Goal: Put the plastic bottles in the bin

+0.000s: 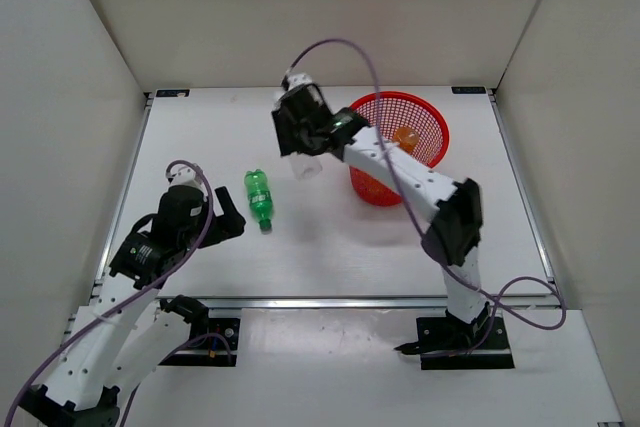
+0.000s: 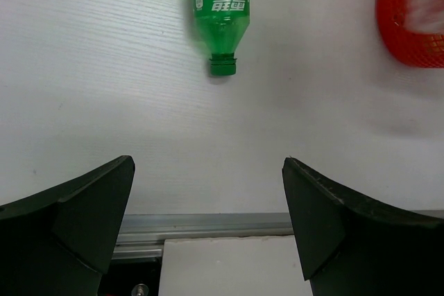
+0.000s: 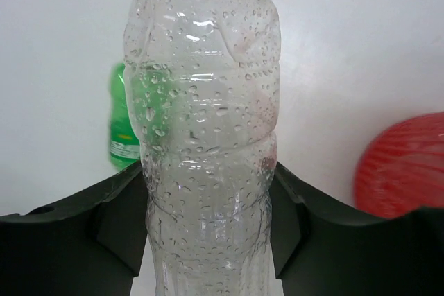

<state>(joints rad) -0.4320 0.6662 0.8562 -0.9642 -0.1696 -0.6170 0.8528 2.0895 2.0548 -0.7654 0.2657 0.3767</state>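
My right gripper point(image 1: 302, 139) is shut on a clear bottle point(image 1: 307, 163), held above the table just left of the red mesh bin point(image 1: 430, 117). In the right wrist view the clear bottle point(image 3: 205, 143) with droplets inside fills the gap between my fingers point(image 3: 118, 220). An orange bottle point(image 1: 405, 137) lies inside the bin. A green bottle point(image 1: 259, 197) lies on the table, cap toward me; it also shows in the left wrist view point(image 2: 220, 12). My left gripper point(image 1: 226, 219) is open and empty, left of and nearer than the green bottle.
White walls enclose the table on three sides. A metal rail point(image 2: 208, 225) runs along the near table edge below my left gripper. The bin shows at the upper right of the left wrist view point(image 2: 409, 19) and right of the right wrist view point(image 3: 406, 164).
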